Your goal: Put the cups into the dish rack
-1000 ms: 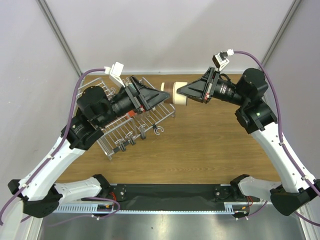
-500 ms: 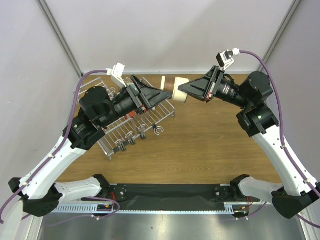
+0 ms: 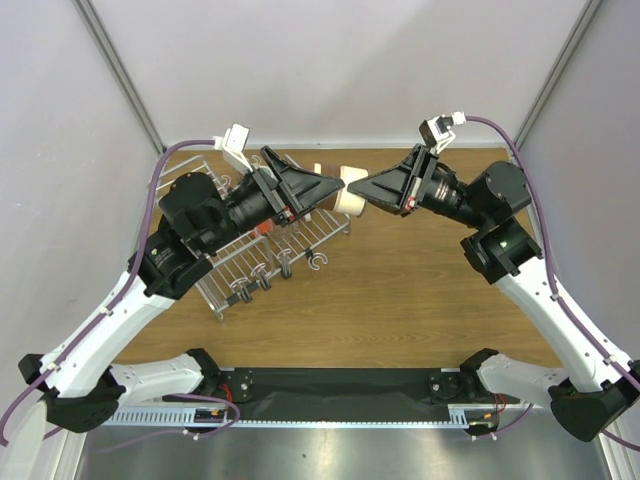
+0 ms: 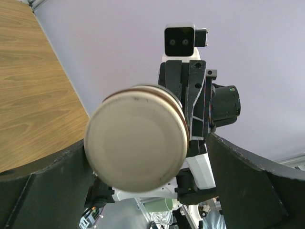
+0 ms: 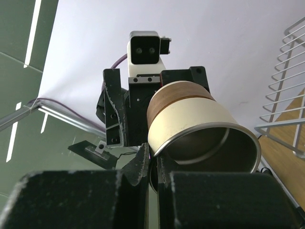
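Observation:
A cream cup (image 3: 347,196) with a brown band and a shiny metal inside hangs on its side in the air above the back of the table. My right gripper (image 3: 364,189) is shut on its rim, one finger inside and one outside, as the right wrist view shows (image 5: 153,155). The cup (image 5: 190,119) fills the middle of that view. My left gripper (image 3: 333,187) is open, its fingers on either side of the cup's base (image 4: 136,138). The dish rack (image 3: 262,262), silver wire, stands under the left arm. A green cup also shows.
The rack's wire rods also show at the right edge of the right wrist view (image 5: 288,90). Bare wooden table (image 3: 420,290) lies to the right of the rack and in front of it. Grey walls close in the back and the sides.
My right gripper has carried the cup a little to the left, toward the left gripper. The left gripper's open fingers now stand round the cup's base.

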`<state>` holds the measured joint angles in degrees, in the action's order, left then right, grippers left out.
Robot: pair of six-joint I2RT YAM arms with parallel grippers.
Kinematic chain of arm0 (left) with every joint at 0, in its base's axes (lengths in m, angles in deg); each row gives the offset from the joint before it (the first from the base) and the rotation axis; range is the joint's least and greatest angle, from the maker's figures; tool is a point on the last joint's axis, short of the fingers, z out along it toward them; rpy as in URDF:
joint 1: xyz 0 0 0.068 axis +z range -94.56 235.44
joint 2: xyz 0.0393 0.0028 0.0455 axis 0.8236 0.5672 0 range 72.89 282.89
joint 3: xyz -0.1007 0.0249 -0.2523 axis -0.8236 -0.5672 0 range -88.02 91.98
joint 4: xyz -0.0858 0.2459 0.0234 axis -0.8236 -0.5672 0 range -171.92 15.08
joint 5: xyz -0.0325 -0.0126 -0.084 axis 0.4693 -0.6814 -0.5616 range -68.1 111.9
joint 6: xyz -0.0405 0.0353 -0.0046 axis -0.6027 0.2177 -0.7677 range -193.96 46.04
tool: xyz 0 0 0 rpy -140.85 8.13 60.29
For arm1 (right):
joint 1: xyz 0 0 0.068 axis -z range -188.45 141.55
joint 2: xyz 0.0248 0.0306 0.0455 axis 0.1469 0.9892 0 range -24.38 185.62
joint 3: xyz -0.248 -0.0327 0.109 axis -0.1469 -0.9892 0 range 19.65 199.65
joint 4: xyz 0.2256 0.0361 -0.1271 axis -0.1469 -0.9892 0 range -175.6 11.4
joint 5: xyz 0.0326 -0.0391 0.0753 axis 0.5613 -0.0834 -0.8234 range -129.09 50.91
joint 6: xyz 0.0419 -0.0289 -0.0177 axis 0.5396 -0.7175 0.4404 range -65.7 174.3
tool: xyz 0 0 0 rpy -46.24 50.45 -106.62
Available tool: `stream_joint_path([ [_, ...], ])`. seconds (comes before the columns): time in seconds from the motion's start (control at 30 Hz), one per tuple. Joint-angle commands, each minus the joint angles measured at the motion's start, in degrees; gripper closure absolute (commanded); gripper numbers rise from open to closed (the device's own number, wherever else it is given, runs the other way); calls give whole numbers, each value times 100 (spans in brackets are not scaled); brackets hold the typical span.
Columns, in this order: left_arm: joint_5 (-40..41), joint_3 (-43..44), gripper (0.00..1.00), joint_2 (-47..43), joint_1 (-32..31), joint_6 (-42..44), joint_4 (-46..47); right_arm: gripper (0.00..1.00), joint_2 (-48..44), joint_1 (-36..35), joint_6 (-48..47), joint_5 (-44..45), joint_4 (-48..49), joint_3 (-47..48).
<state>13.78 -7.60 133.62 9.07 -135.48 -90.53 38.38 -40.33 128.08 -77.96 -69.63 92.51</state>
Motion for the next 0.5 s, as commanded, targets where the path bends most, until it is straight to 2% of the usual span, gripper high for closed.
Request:
stream_joint_path([
  [0.0, -76, 44, 0, -52, -39, -62, 253, 100, -62, -108, 67, 134, 553, 9],
  [0.27, -49, 131, 3, -123, -30, 78, 226, 100, -264, -248, 102, 230, 535, -297],
  [0.4, -102, 123, 19, -140, -39, 44, 208, 100, -370, -275, 93, 319, 544, -439],
  [0.47, -146, 61, 22, -158, -30, 17, 235, 100, -317, -284, 102, 310, 544, -413],
])
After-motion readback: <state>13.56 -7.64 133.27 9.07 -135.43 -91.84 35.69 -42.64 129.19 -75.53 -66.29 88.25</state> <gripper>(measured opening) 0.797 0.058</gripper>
